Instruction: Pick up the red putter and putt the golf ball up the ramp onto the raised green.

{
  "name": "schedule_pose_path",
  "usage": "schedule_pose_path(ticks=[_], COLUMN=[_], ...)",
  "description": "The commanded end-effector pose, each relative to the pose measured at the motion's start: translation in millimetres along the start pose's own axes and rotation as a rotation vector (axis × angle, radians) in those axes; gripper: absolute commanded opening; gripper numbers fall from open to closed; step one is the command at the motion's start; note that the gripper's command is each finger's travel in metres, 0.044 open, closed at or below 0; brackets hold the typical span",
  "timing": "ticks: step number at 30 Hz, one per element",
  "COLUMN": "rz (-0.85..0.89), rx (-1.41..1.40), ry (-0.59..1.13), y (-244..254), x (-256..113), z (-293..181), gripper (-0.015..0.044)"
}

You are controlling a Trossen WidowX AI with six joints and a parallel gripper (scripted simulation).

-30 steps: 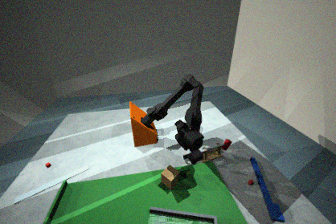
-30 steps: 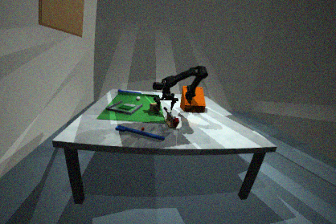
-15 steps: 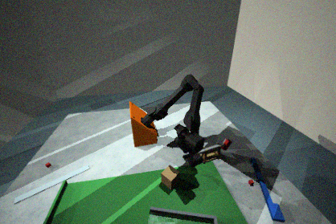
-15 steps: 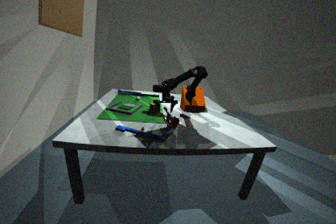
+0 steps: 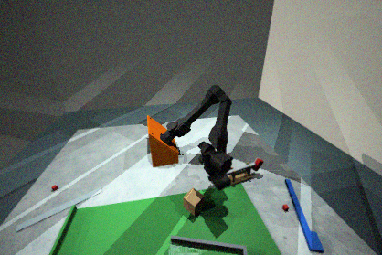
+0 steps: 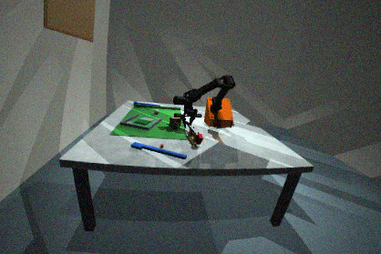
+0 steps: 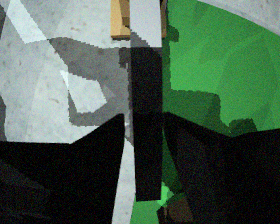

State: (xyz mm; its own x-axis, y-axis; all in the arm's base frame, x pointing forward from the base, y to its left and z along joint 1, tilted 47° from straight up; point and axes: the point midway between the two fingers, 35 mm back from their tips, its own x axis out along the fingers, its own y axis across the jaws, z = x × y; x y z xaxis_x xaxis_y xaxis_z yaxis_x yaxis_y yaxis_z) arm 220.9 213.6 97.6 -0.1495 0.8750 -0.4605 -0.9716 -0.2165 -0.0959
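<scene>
Two fingers of the gripper (image 5: pixel 223 182) (image 6: pixel 187 126) (image 7: pixel 145 117) flank the putter's black handle (image 7: pixel 147 90); whether they grip it, I cannot tell; its red head (image 5: pixel 259 164) (image 6: pixel 200 138) is near the wooden rest (image 5: pixel 240 177); the ball (image 6: pixel 156 112) seems to sit on the green mat (image 5: pixel 123 224) (image 6: pixel 170 133).

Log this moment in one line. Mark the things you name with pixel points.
fingers (image 5: pixel 222 183) (image 6: pixel 186 121): either side of putter (image 5: pixel 259 164) (image 6: pixel 200 138) (image 7: pixel 147 75), grip unclear | ball (image 6: pixel 156 112): on mat (image 5: pixel 123 219) (image 6: pixel 120 129) (image 7: pixel 201 60), off raised green (image 6: pixel 145 121)
</scene>
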Motion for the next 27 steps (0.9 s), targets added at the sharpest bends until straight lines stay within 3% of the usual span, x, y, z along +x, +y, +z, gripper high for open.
schedule_pose_path(ticks=[1,11,27], rz=[0.000,0.000,0.003], rx=[-0.002,-0.002,0.001], ry=[0.000,0.005,0.019], y=[0,-1,-4], x=[0,-6,-66], z=[0,0,12], gripper=[0.0020,0.0000,0.0000])
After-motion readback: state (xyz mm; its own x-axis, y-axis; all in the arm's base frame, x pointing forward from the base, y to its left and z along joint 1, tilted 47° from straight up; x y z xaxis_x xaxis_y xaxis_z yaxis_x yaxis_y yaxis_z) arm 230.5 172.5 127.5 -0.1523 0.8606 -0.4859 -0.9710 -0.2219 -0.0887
